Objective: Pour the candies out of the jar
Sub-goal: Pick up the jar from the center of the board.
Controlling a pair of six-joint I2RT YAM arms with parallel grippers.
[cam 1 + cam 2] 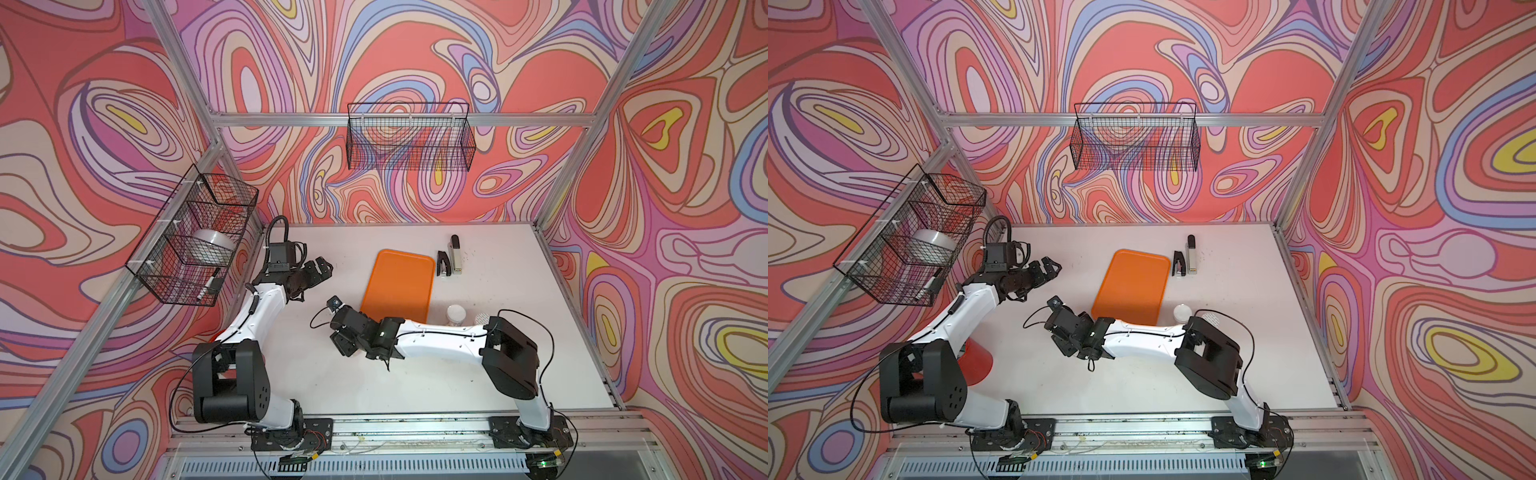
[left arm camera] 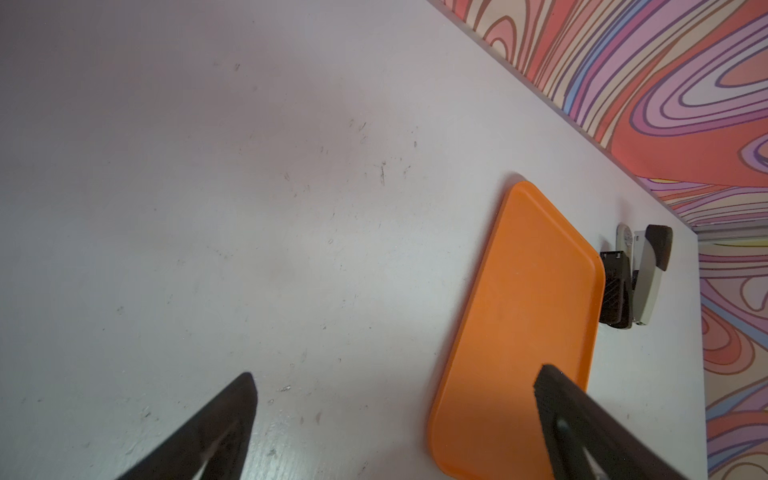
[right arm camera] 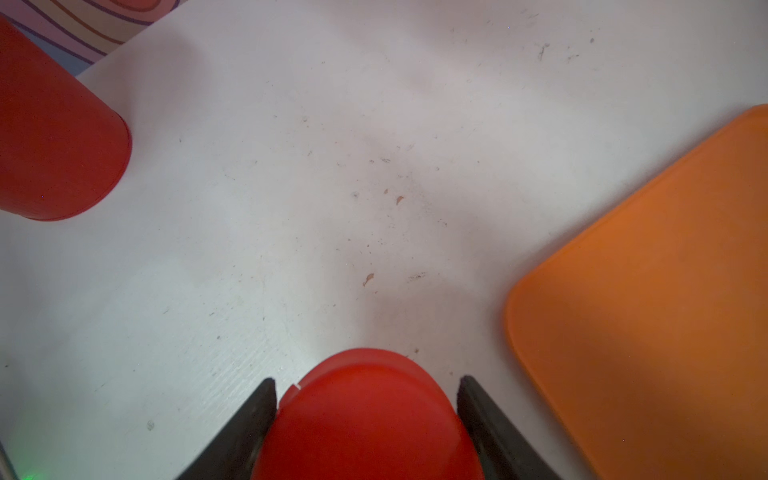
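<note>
The right gripper (image 3: 368, 379) closes on a smooth red plastic jar (image 3: 365, 419) over the scuffed white tabletop (image 1: 498, 353), a black finger pressed against each of its sides. The jar sits just left of the near end of a flat orange plastic tray (image 1: 399, 282), hidden under the gripper in both top views. Its mouth and contents cannot be seen, nor whether it rests on the table.

The left gripper (image 2: 397, 372) hovers with its jaws spread wide and nothing between them. It is farther back and to the left, pointing toward the tray.

A second red plastic cylinder (image 1: 978, 359) stands at the left edge of the table, partly under the left arm and well apart from the held jar. A small clear jar with a white lid (image 1: 456, 315) stands just beyond the right forearm, near the tray's near right corner. A black stapler (image 1: 441, 264) and a grey stapler (image 1: 456, 255) lie side by side right of the tray's far end.

Black wire baskets hang on the left wall (image 1: 195, 237) and the far wall (image 1: 409, 137).
</note>
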